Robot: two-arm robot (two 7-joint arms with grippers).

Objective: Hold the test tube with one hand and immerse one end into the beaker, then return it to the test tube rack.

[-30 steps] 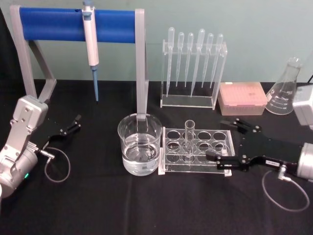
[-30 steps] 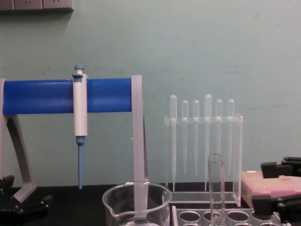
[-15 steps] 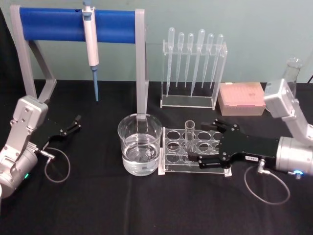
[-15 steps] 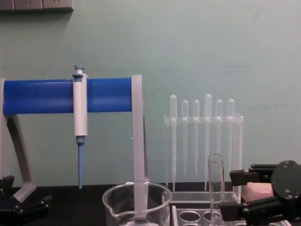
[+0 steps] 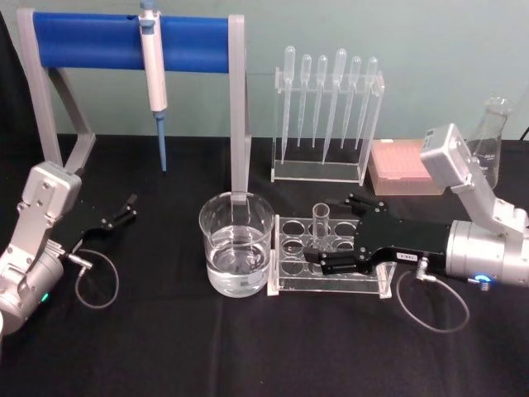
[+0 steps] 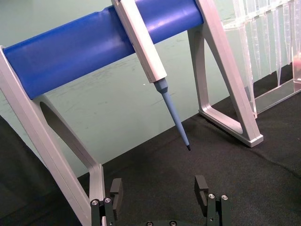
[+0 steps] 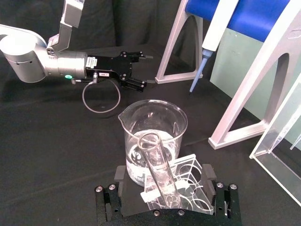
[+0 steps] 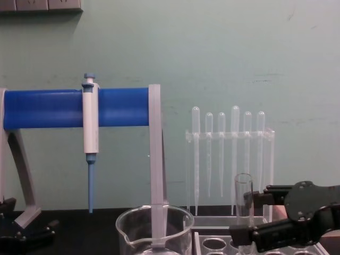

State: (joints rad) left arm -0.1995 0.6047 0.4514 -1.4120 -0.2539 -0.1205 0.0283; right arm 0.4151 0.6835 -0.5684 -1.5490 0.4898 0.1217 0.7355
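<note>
Jaws of the right gripper (image 5: 329, 227) stood open, one on each side of the test tube (image 5: 320, 225), which rose upright between them from a hole in the clear rack (image 5: 331, 286). No contact with the glass could be made out. That straddling pose looked like the set-up for a side pinch below the rim, so the tube could be lifted straight out. Just past the jaws' tips, beside the rack's end, sat the beaker (image 5: 235, 244), part filled with clear liquid, near enough that the dip would need only a brief carry. Well beyond the beaker, the left gripper (image 5: 124, 212) lay parked low, its jaws also apart and empty.

Everything rested on a black tablecloth (image 5: 248, 356) before a pale green wall (image 8: 223, 53). Behind the jaws' working spot stood a pipette stand (image 5: 326, 169), a pink box (image 5: 407, 165), a glass flask (image 5: 488, 145) and a blue-barred frame (image 5: 91, 40) carrying a pipettor (image 5: 153, 70).
</note>
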